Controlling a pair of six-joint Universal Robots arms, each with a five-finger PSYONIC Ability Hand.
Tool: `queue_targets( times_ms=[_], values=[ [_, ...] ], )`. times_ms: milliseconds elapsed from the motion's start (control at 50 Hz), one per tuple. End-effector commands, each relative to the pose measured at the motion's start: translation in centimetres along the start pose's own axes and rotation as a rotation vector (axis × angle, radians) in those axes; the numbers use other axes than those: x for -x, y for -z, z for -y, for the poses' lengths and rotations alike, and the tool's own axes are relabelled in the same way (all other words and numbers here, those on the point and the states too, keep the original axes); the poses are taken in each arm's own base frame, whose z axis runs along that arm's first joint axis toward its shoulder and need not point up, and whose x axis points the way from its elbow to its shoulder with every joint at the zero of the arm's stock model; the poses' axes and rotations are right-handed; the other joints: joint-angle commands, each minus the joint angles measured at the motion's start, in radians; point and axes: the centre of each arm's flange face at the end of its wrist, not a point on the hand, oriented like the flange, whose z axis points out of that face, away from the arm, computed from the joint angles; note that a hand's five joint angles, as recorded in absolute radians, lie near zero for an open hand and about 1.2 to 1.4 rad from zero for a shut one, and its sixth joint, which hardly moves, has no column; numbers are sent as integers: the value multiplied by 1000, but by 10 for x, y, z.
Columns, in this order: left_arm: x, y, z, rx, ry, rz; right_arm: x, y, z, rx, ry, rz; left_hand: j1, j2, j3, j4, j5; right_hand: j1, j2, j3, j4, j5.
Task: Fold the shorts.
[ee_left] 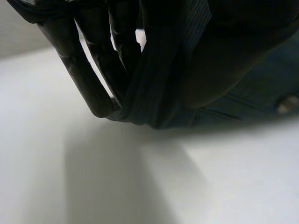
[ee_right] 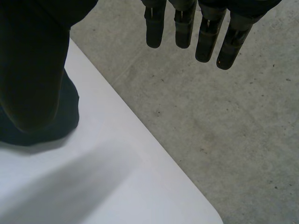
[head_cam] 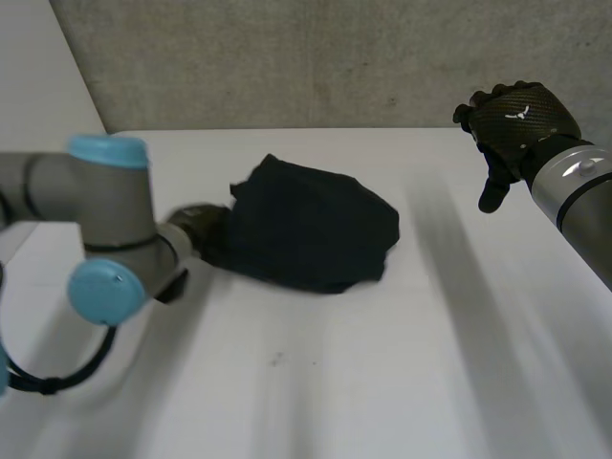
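Your black fabric shorts [head_cam: 311,229] lie in a rumpled, loosely bunched heap around the middle of the white tabletop [head_cam: 382,363], a little toward its far edge. Your left robot hand [head_cam: 196,225] sits low on the tabletop at the heap's left edge, touching the cloth. In the left wrist view its fingers [ee_left: 88,74] curl down to the tabletop, with a folded band of the shorts [ee_left: 159,84] running between them and the thumb, so this robot hand is pinching the edge of the shorts.

Your right robot hand [head_cam: 516,120] hangs in the air at the far right, well apart from the shorts and touching nothing. In the right wrist view its fingers [ee_right: 184,23] hang straight and slightly spread, holding nothing, above the tabletop's rounded corner [ee_right: 117,186] and in front of the grey concrete wall [ee_right: 224,130].
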Motion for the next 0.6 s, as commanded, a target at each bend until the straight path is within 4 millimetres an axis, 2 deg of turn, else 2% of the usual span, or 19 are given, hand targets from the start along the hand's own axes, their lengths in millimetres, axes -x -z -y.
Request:
queue_targets(
  times_ms=[20,60,80,100,160,200,240,280,340,360,380,440,460,500,540,560,580,600],
  values=[
    [76,31,79,-227,-11,333,0,0,0,1,1,1,282,211,223,197,264,-33,-44,-39,-51,-61],
    [87,42,98,-295,-25,366,1,0,0,0,1,2,282,211,223,197,264,-33,-44,-39,-51,-61],
    [92,54,117,-372,-43,387,1,0,0,0,1,2,282,211,223,197,264,-33,-44,-39,-51,-61],
    [93,60,125,-410,-47,395,1,1,0,1,1,3,282,211,223,197,264,-33,-44,-39,-51,-61],
    [89,83,157,-578,-72,409,2,1,0,2,1,5,282,211,223,197,264,-33,-44,-39,-51,-61],
    [83,94,171,-664,-74,404,4,2,1,-1,2,11,282,211,223,197,264,-33,-44,-39,-51,-61],
    [70,107,186,-771,-77,379,8,2,0,0,2,22,282,211,223,197,264,-33,-44,-39,-51,-61],
    [59,112,190,-811,-77,353,10,3,1,-2,3,28,282,211,223,197,264,-33,-44,-39,-51,-61],
    [22,109,185,-843,-85,256,10,3,1,-2,3,29,282,211,223,197,264,-33,-44,-39,-51,-61],
    [8,107,180,-840,-92,214,10,3,1,-2,3,29,282,211,223,197,264,-33,-44,-39,-51,-61],
    [-22,100,165,-816,-113,121,10,3,2,-4,3,28,282,211,223,197,264,-33,-44,-39,-51,-61],
    [-61,87,139,-760,-148,-6,9,4,3,-8,3,24,282,211,223,197,264,-33,-44,-39,-51,-61],
    [-87,78,115,-708,-176,-91,9,4,3,-8,3,23,282,211,223,197,264,-33,-44,-39,-51,-61],
    [-114,71,87,-645,-211,-184,7,4,4,-11,3,17,282,211,223,197,264,-33,-44,-39,-51,-61],
    [-154,67,32,-530,-280,-318,4,4,5,-15,5,10,282,211,223,197,264,-33,-44,-39,-51,-61],
    [-156,66,28,-520,-287,-326,3,4,6,-16,5,7,282,211,223,197,264,-33,-44,-39,-51,-61],
    [-170,69,4,-474,-327,-373,2,4,6,-18,5,1,282,211,223,197,264,-33,-44,-39,-51,-61],
    [-176,72,-7,-455,-348,-393,1,5,7,-19,4,-3,282,211,223,197,264,-33,-44,-39,-51,-61]
  ],
)
